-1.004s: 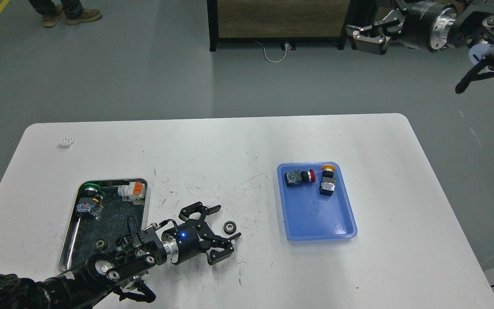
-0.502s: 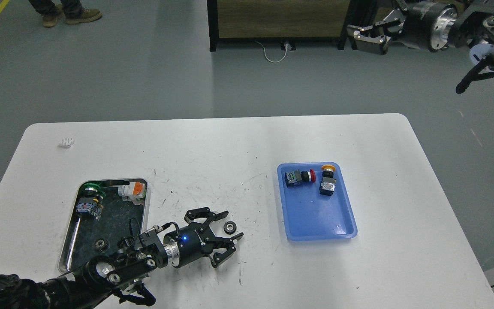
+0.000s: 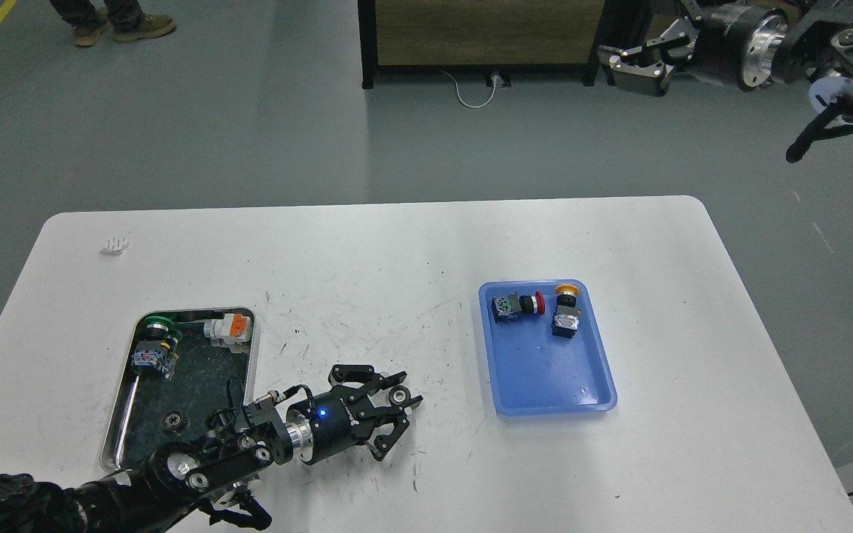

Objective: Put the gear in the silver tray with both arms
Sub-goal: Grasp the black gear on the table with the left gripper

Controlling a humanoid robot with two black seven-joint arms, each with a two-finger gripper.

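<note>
A small black gear lies on the white table, between the silver tray and the blue tray, nearer the blue one. The left gripper reaches in low from the lower left, its two black fingers set on either side of the gear with the gear between their tips; the jaws stand apart, and whether the tips touch the gear cannot be told. Just left of the gripper, the silver tray holds another small gear near its front, a green-capped push button and a white and orange switch part at the back. The blue tray, well to the right, holds a red-capped button and a yellow-capped button. The right gripper hangs far off the table at upper right; its jaw state cannot be told.
</note>
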